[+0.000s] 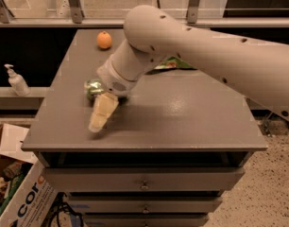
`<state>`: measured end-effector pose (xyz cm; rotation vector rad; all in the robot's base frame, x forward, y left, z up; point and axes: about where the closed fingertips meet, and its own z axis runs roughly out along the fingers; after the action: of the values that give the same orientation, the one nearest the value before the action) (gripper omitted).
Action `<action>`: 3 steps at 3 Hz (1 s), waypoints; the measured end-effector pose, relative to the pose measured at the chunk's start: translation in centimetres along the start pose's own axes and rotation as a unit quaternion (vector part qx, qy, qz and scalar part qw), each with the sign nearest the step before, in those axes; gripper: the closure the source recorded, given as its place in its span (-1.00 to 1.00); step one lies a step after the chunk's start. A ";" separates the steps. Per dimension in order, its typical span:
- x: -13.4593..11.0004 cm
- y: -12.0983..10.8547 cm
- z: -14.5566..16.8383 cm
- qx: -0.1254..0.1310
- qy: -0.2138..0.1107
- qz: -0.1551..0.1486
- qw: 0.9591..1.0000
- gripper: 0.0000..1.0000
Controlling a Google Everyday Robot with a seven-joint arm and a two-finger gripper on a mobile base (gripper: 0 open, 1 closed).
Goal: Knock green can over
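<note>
pump bottle (pixel 14 79): on a ledge left of the table (pixel 182 122) | green can (pixel 93 88): on the table's left half, partly hidden by the wrist, upright or tipped unclear | gripper (pixel 101 115): low over the table's front-left, just before the can, grip state cannot be told | orange (pixel 104 40): table's back-left | green bag (pixel 169 64): table's back-centre, behind the arm
</note>
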<state>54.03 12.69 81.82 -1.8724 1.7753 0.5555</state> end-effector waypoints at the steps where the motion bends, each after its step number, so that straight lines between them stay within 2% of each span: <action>1: -0.4 0.0 -0.5 0.000 0.000 0.000 1.000 -1.00; 2: -0.4 0.0 -0.5 0.000 0.000 0.000 1.000 -1.00; 3: -0.5 -0.7 -1.9 0.028 -0.052 0.020 0.998 -1.00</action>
<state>54.57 11.89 83.68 -1.7421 1.7469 0.6007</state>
